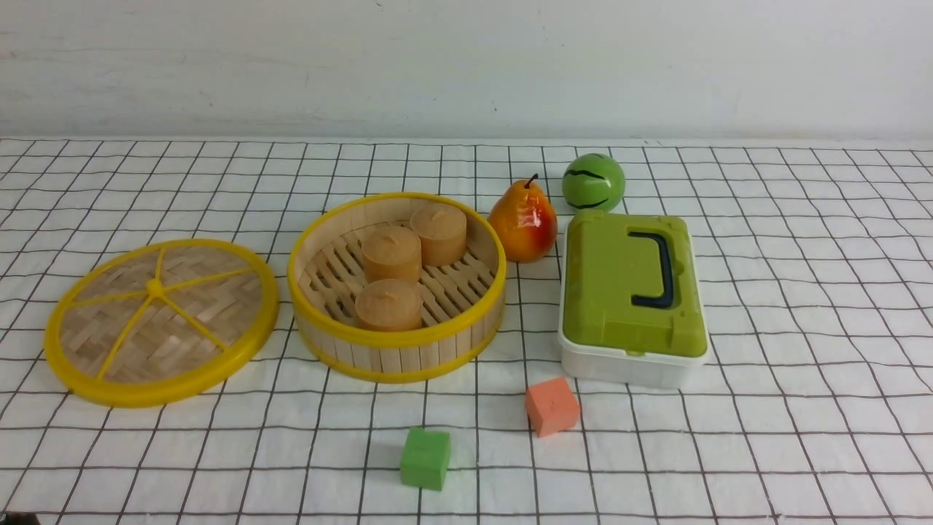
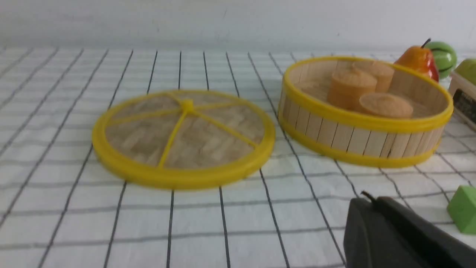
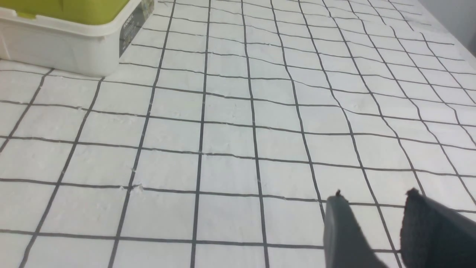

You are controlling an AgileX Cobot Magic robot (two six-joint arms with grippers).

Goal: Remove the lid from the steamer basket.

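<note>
Lying flat on the table (image 1: 802, 364) toward its left edge, the lid (image 1: 162, 322) shows woven bamboo strips under a yellow rim, spokes and hub. It sits just beside the uncovered steamer basket (image 1: 397, 354). Empty, the right end effector (image 3: 386, 230) stands narrowly parted. The left end effector (image 2: 372, 212) is closed and empty.

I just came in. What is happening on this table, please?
Nothing is being handled at this moment. The lid is already off and lies flat on the checked cloth, close beside the steamer basket, on the robot's left of it. The basket stands open with three tan cylinders inside. The left gripper is low over the cloth, jaws together and empty. The right gripper has its jaws apart, also empty.
</note>
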